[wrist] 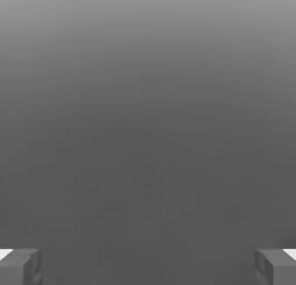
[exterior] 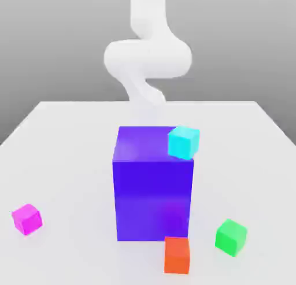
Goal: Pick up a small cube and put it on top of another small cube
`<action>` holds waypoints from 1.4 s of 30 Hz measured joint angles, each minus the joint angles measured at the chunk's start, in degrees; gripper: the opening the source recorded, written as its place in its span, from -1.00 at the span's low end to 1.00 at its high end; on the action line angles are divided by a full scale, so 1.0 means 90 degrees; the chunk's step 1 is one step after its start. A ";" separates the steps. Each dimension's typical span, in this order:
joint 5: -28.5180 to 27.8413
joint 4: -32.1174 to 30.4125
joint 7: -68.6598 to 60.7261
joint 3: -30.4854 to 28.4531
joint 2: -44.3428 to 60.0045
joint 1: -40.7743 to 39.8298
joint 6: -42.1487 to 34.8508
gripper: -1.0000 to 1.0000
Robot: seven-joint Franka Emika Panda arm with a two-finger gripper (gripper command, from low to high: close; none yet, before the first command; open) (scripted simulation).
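Observation:
The small magenta-pink cube sits on the white table at the exterior view's front left, well apart from everything else. My white arm rises behind the big blue-violet block, which hides its lower part. In the hand view my gripper is open, its two grey fingertips far apart, with nothing between them and plain grey beyond.
A cyan cube shows at the big block's upper right corner; whether it rests on the block or behind it I cannot tell. A red-orange cube lies just in front of the block, and a green cube at the front right.

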 joint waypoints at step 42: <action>0.0722 -0.1524 -0.0818 -0.0372 0.6675 -0.3937 0.3498 0.00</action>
